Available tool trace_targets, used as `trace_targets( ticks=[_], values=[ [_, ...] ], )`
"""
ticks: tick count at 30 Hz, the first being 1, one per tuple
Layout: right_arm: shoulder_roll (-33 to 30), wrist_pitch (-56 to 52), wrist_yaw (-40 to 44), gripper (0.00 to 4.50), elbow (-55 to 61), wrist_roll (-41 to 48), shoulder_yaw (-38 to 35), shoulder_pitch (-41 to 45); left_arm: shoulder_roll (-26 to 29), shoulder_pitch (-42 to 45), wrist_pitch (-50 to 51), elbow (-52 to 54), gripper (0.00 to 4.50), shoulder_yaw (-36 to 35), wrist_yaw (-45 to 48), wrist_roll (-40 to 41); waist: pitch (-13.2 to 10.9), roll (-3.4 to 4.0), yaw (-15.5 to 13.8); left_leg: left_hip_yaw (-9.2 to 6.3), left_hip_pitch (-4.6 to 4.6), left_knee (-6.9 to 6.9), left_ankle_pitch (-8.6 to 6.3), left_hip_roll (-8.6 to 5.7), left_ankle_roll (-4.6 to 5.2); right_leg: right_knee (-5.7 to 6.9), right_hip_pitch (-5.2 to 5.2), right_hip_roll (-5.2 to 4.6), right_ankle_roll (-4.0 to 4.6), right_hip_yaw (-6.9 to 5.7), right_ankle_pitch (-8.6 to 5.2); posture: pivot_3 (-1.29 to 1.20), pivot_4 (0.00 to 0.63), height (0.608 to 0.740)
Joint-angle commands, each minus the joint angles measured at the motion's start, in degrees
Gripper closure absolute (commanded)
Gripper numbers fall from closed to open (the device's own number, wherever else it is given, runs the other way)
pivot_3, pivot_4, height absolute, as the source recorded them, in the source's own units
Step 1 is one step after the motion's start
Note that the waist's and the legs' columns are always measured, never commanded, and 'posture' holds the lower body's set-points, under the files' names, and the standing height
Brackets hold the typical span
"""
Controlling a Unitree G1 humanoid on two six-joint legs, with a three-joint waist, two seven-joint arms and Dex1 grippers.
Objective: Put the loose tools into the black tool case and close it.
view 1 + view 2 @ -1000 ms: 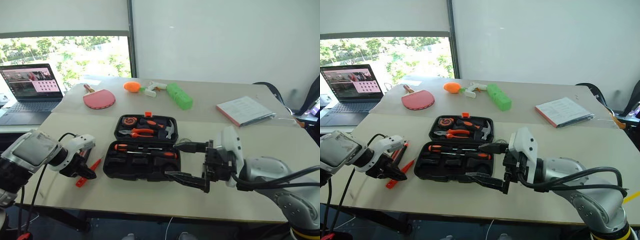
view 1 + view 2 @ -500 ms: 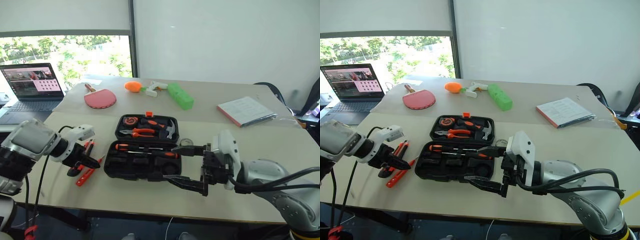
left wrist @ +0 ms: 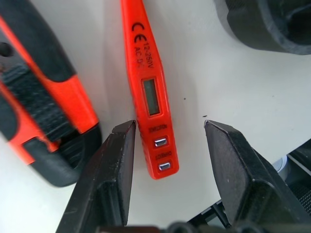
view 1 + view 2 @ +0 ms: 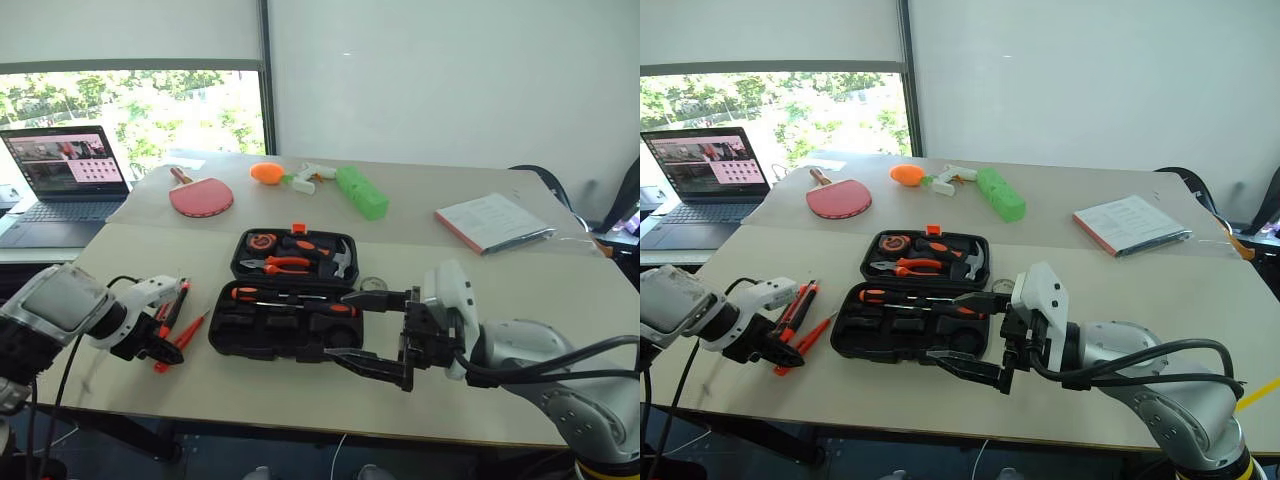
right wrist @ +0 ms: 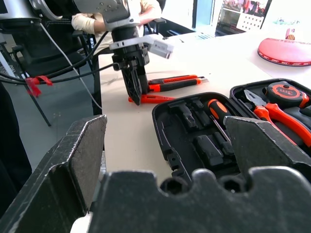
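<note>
The black moulded-plastic tool case (image 4: 290, 300) lay open near the middle of the pale table (image 4: 500, 390), its lid half away from the robot carrying orange-handled pliers (image 4: 275, 265), a small hammer and a round tape measure, and its near half holding an orange-and-black-handled screwdriver (image 4: 290, 296) along the hinge side. Just beside the case, on the robot's left, two loose tools lay on the table: a slim orange-red tester pen (image 3: 150, 92) with a small display window and two metal buttons, and next to it a black-and-orange utility knife (image 3: 41, 104).

The left end effector (image 3: 167, 170) pointed steeply down over those tools, its two black fingers about half apart. In the left wrist view the butt end of the tester pen sat between the fingertips, close to one finger and clear of the other; the fingers gripped nothing. The utility knife lay just outside that same finger.

The right end effector (image 4: 375, 335) hung level in front of the case's near right corner, pointing towards the robot's left, its fingers spread wide and empty.

Farther back on the table lay a red table-tennis paddle (image 4: 200, 196), an orange ball-like object (image 4: 265, 172), a green block (image 4: 360, 192) and a pink-edged notebook (image 4: 490, 221). An open laptop (image 4: 62, 175) stood at the far left.
</note>
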State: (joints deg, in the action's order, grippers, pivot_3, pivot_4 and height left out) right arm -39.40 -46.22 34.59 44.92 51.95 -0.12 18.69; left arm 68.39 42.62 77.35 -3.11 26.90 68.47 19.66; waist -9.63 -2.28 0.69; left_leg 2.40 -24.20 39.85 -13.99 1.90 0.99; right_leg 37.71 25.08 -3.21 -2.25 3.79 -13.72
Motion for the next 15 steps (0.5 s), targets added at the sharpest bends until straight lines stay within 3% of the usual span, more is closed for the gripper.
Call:
trace_targets(
  ticks=[1,5,8,11,15],
  values=[
    [0.54,1.19,-0.6,0.0,1.53,0.14,0.0,0.1,-2.03,0.7,-1.03,-0.94,2.08,0.95,-1.06,-1.23,0.02,0.03,-0.15,0.0,0.02,0.0,0.0,0.0,0.0,0.01,-0.03,0.0,0.0,0.0,0.0,0.0,0.15,0.738],
    [0.77,1.24,-0.91,0.0,1.43,-0.1,0.19,0.15,-4.23,1.56,-1.75,-2.91,2.08,2.34,-1.75,-3.06,0.07,0.13,-0.53,0.01,0.27,0.01,0.01,-0.06,0.01,0.01,-0.29,-0.04,-0.01,0.0,0.0,0.0,0.15,0.738],
    [0.67,1.32,-1.02,0.0,1.41,-0.05,0.04,0.04,-5.26,2.33,-2.09,-4.38,2.73,2.88,-1.66,-3.83,0.08,0.15,-0.67,0.02,0.76,-0.04,0.01,-0.06,0.01,-0.05,-0.77,-0.04,-0.03,-0.01,-0.03,0.0,0.15,0.738],
    [0.47,1.3,-1.16,0.0,1.57,0.29,-0.46,-0.22,-5.82,2.83,-1.96,-5.25,3.97,3.08,-1.36,-4.34,0.08,0.16,-0.7,0.03,0.85,-0.05,0.01,-0.05,0.01,-0.08,-0.86,-0.03,-0.02,-0.01,-0.04,0.0,0.15,0.738],
    [0.15,1.37,-0.95,0.0,1.75,0.45,-0.84,-0.7,-5.88,2.95,-2.51,-6.21,4.09,3.47,-0.92,-4.96,0.11,0.19,-0.87,0.02,0.84,-0.05,0.01,-0.05,0.01,-0.08,-0.86,-0.04,-0.04,-0.01,-0.05,0.0,0.15,0.738]
  ],
)
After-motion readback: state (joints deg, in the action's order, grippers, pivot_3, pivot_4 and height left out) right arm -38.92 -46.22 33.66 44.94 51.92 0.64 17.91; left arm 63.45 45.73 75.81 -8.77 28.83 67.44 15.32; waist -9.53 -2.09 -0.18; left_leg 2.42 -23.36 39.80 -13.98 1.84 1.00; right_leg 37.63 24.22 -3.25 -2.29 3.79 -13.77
